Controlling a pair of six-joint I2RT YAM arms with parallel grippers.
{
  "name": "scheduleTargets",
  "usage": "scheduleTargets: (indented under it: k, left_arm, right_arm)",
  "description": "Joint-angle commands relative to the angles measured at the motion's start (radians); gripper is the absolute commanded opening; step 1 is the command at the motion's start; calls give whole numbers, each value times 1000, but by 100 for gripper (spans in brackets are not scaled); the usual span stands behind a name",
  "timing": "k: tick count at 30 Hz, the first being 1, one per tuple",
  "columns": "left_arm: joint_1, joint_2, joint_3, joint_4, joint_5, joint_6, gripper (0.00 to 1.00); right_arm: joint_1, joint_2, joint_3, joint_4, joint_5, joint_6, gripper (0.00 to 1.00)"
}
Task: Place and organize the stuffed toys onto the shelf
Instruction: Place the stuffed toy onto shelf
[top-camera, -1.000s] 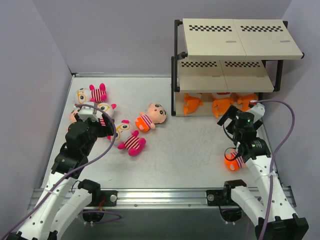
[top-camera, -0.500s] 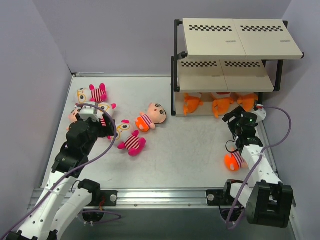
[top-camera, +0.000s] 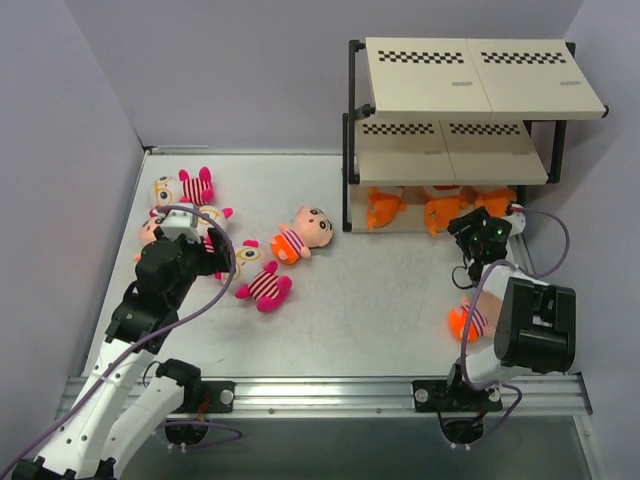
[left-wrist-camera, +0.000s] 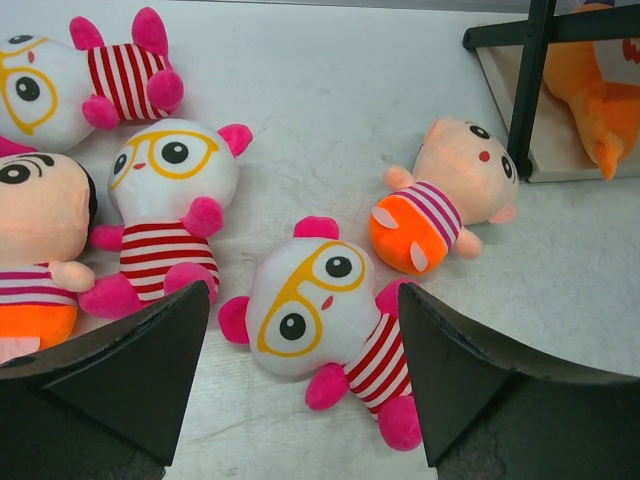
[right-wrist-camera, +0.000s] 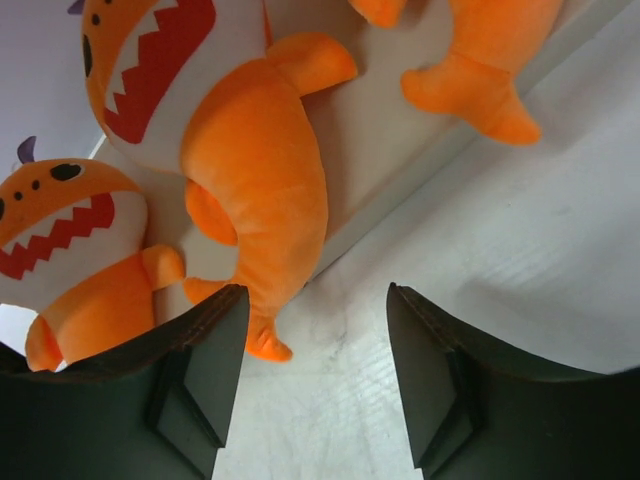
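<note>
Left arm (top-camera: 140, 310) is stretched forward and left from its base, wrist pitched down over the toy cluster. Left tool (left-wrist-camera: 302, 295) is spread wide with nothing pinched, and is hovering above the near glasses toy (left-wrist-camera: 305, 310).

Right arm (top-camera: 535, 325) is folded tight, forearm aimed at the shelf (top-camera: 480, 90). Right tool (right-wrist-camera: 313, 300) is held low, just in front of the bottom tier. Its fingers are apart with nothing between them (bare table (top-camera: 380, 300) and a shark's tail tip are seen in the gap).

Three sharks are lined up on the lowest board: left shark (top-camera: 383, 208), middle shark (top-camera: 440, 211), right shark (top-camera: 492, 203). In the right wrist view, tails are pointed toward the board's front edge. Bodies are orange plush, and red mouths are edged with white zigzag teeth.

The near glasses toy is laid face up on the table, long axis diagonal, head to the far left and pink legs to the near right. It has a white face, yellow rims and a red-white striped body. The second glasses toy (left-wrist-camera: 170, 170) and the third glasses toy (left-wrist-camera: 35, 90) are laid further left, the third cropped by the frame.

The centre doll (top-camera: 302, 236) is laid between the cluster and the shelf, axis diagonal, peach head toward the shelf post, body striped orange. The left doll (left-wrist-camera: 40, 230) is cropped at the wrist view's edge. The right doll (top-camera: 463, 322) is laid just beside the right arm, partly hidden.
</note>
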Motion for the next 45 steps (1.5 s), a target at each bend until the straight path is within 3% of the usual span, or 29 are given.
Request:
scheduleTargets:
  k: [1,5,24,45]
  left_arm:
    - [-6,6,49,2,4,17,84]
    - [-11,16,50,0,4,23,84]
    - [-12,35,53,0,0,29,84]
    - [-12,30,53,-1,0,32,84]
  right_arm:
    - [-2,78,78,150,-45,-3,54]
    - [-2,148,103,205,-51,5,48]
    - [7,300,175,255,-81,-26,39]
    - [40,328,216,235,-64,-41,37]
